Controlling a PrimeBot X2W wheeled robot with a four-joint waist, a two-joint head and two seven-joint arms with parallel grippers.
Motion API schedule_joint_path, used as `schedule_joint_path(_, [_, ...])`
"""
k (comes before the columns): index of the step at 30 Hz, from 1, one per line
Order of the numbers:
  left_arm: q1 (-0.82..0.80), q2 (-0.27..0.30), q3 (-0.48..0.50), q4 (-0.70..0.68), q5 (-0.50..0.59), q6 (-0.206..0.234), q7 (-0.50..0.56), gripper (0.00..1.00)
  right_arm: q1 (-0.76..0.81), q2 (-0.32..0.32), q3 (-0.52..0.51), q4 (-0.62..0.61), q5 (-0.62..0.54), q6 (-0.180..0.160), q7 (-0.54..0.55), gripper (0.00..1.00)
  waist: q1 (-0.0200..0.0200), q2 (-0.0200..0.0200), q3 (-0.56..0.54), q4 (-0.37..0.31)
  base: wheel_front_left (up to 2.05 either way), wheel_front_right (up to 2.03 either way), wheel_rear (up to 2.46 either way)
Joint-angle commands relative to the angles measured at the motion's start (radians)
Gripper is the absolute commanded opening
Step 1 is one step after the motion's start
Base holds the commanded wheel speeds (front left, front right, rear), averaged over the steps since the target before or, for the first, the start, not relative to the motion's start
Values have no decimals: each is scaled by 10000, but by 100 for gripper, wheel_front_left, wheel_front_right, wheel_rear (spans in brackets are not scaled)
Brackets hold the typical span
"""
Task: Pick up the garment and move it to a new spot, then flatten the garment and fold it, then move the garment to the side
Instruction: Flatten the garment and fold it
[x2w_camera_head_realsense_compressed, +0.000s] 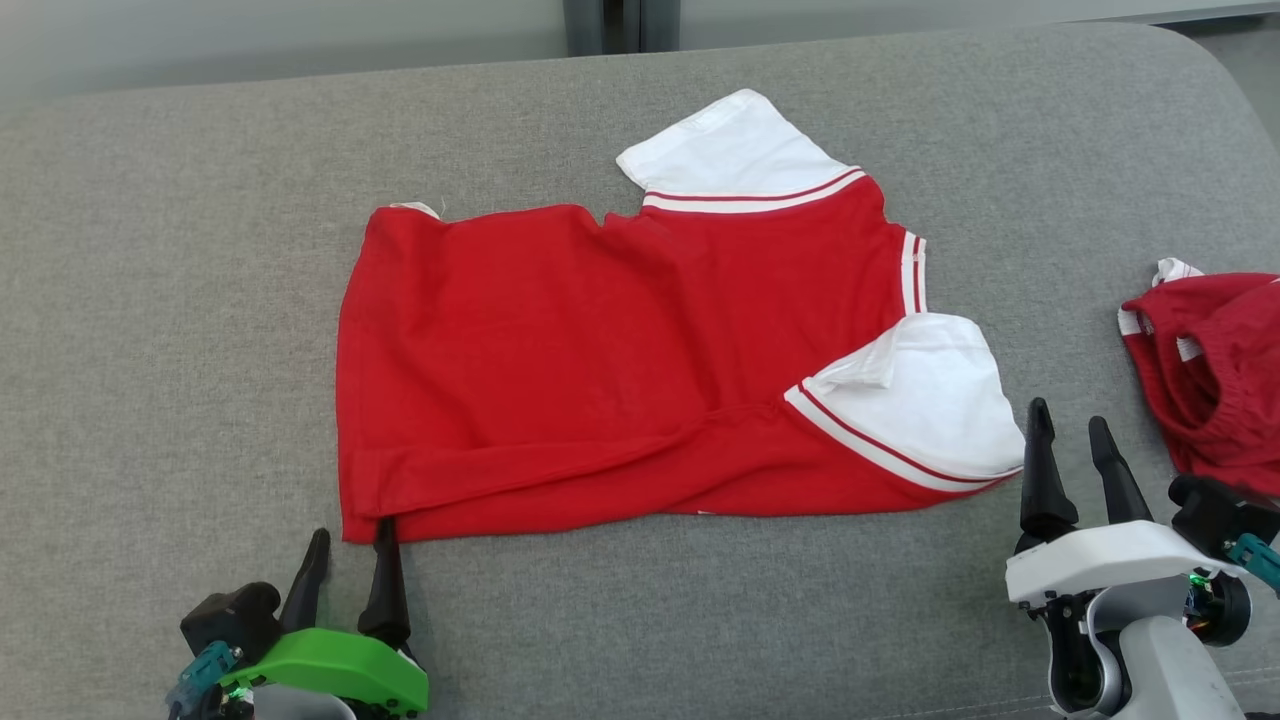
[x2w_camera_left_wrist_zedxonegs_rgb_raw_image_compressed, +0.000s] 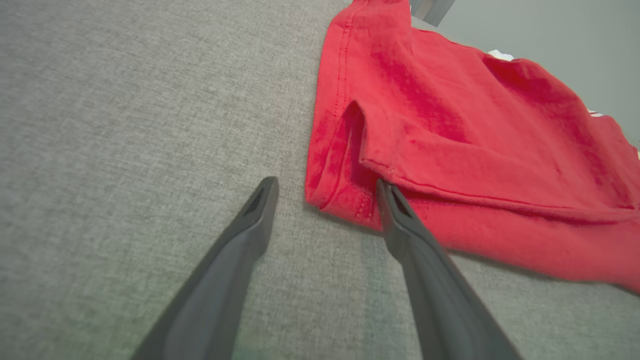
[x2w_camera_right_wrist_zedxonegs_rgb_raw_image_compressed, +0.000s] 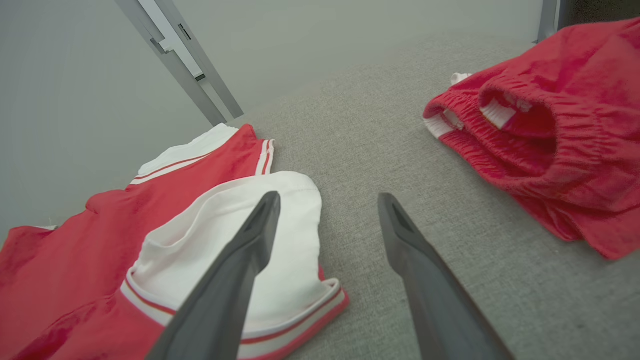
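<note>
**Near field.** In the head view the left gripper (x2w_camera_head_realsense_compressed: 352, 532) sits at 7 o'clock, jaws spread wide and holding nothing. The right gripper (x2w_camera_head_realsense_compressed: 1068, 415) sits at 4 o'clock, equally wide and empty.

**Left gripper detail.** The left wrist view gives the left gripper (x2w_camera_left_wrist_zedxonegs_rgb_raw_image_compressed: 326, 182) at close range. One finger is over bare grey cushion (x2w_camera_left_wrist_zedxonegs_rgb_raw_image_compressed: 125, 125). The tip of the other finger (x2w_camera_left_wrist_zedxonegs_rgb_raw_image_compressed: 395, 210) overlaps the garment's near corner, where the hem is folded back on itself — contact cannot be confirmed.

**Right gripper detail.** In the right wrist view the right gripper (x2w_camera_right_wrist_zedxonegs_rgb_raw_image_compressed: 328, 196) has one finger crossing in front of the white sleeve (x2w_camera_right_wrist_zedxonegs_rgb_raw_image_compressed: 200, 235) and the other over bare cushion.

**Mid field.** The garment (x2w_camera_head_realsense_compressed: 600, 370), a red shirt with white striped sleeves, lies spread flat at the centre of the cushion (x2w_camera_head_realsense_compressed: 150, 300). One sleeve is at 4 o'clock of the body and the other (x2w_camera_head_realsense_compressed: 735, 150) at 1 o'clock.

**Far field.** A second red garment (x2w_camera_head_realsense_compressed: 1220, 370) lies bunched at 3 o'clock, apart from the shirt. The right wrist view resolves the second red garment (x2w_camera_right_wrist_zedxonegs_rgb_raw_image_compressed: 550, 140) further, with a gathered elastic opening and white trim, and a grey metal frame (x2w_camera_right_wrist_zedxonegs_rgb_raw_image_compressed: 185, 60) at 11 o'clock beyond the cushion.
</note>
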Motion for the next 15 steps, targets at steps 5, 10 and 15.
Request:
schedule_joint_path(5, [-262,56,-101,142,-18,-59,18,100,47,-26,180,47,-27,-12,-24,100,0,-1,79,-58,0,0,0])
schedule_joint_path(10, [-520,41,-333,677,-333,-105,35,100,-130,-26,331,-27,-73,-12,-24,100,0,-1,224,-208,0,0,0])
schedule_joint_path(15, [-762,19,-606,1040,-868,-136,60,100,-235,-25,372,-32,-10,-12,-24,100,0,-1,319,-330,0,0,0])
